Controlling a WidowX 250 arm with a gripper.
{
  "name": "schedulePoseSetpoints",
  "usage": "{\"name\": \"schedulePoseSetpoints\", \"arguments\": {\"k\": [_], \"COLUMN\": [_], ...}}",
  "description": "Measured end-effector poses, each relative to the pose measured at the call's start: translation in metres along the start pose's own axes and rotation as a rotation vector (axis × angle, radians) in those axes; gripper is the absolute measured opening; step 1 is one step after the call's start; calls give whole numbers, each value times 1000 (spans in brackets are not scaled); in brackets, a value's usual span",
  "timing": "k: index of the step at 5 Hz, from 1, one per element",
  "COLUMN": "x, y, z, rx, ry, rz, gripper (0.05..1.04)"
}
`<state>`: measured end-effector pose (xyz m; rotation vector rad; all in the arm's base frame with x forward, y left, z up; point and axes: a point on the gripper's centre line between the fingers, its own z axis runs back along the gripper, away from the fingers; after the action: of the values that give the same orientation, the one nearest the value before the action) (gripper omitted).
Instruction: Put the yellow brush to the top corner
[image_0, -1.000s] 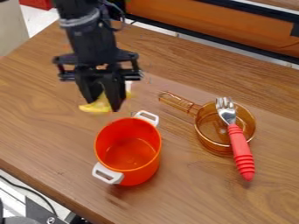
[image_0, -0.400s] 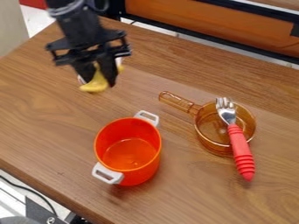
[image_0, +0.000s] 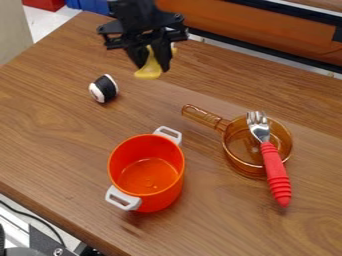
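Near the top of the camera view, left of the middle, hangs the black gripper (image_0: 153, 66). It is shut on the yellow brush (image_0: 149, 71), whose lower end sticks out below the fingers, with another bit of yellow at their right side. Brush and gripper stand in front of the upper part of the wooden table (image_0: 60, 130); their height above the surface is hard to judge.
A black and white sushi-like piece (image_0: 104, 89) lies lower left of the gripper. Further down stands an orange-red pot (image_0: 147, 172) with white handles. At right, an amber pan (image_0: 234, 150) holds a red-handled fork (image_0: 274, 170) leaning over its rim.
The gripper has moved up the view and, since the last frame, to the right, with the brush in it. The black and white piece has come out from behind it.
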<state>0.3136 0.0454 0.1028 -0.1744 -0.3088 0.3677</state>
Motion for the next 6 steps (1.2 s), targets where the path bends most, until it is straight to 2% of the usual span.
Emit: {"name": "schedulePoseSetpoints", "arguments": {"k": [1,3,4,5,6], "x": [21,35,34,35,34], "y": [-23,-48,-56,-57,-58], "z": [-19,-64,-79,-99,-105], "rx": [1,67,94,120,153], "ry": [-49,-135,-143,-119,-159], "rz": [14,53,64,66,25], "gripper": [313,313,313,313,313]}}
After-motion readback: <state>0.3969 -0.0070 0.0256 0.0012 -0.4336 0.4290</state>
